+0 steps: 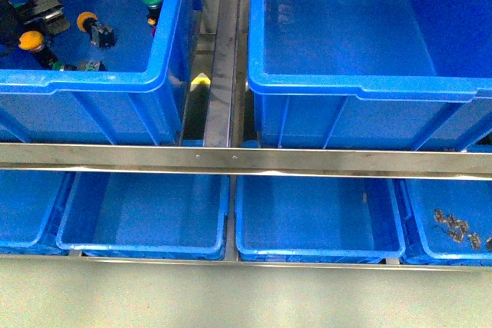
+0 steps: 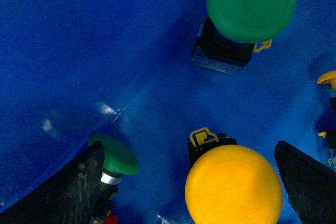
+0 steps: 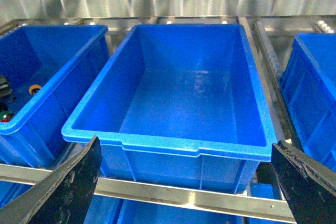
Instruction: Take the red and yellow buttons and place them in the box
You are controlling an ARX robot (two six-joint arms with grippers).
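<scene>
The yellow button [image 2: 233, 184] stands cap-up on the blue crate floor, its black body just showing behind the cap. My left gripper [image 2: 191, 192] is open and hangs over it, one finger on each side and neither touching the cap. In the front view the same yellow button [image 1: 31, 40] sits at the far left of the left crate [image 1: 92, 82]. I cannot make out the red button in any view. The box [image 1: 361, 86] is the deep blue crate at the right, with nothing inside. My right gripper [image 3: 186, 192] is open and empty, held in front of the box [image 3: 173, 145].
A large green-capped button [image 2: 251, 4] and a small green one [image 2: 116, 155] stand close to the yellow one. An orange-capped button [image 1: 86, 19] lies further right. A steel rail [image 1: 246, 160] crosses in front; shallow blue trays sit below, one holding metal clips [image 1: 457, 228].
</scene>
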